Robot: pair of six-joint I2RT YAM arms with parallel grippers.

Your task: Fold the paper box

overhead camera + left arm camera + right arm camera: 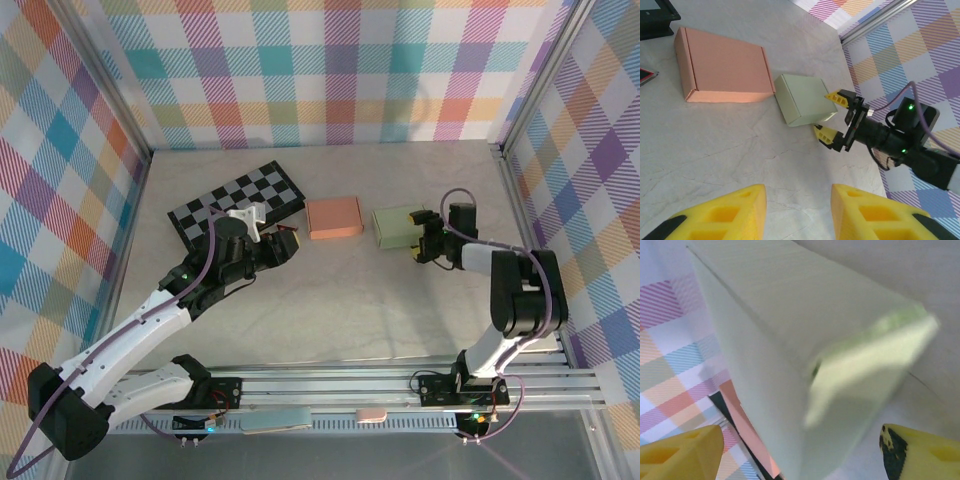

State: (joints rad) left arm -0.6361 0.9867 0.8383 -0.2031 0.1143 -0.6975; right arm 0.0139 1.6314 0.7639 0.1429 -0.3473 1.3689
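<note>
Paper box (802,100) sits between the spread jaws of our right gripper (827,116) (end flap (865,355) looks loose); closing off-centre could skid it or crush a corner. Left gripper (797,192) hangs part-open, empty.

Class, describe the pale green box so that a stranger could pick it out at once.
Start at the checkerboard on the left. Moving right you pass a salmon box, then the pale green box. It alone is green, and the right gripper straddles its end.
</note>
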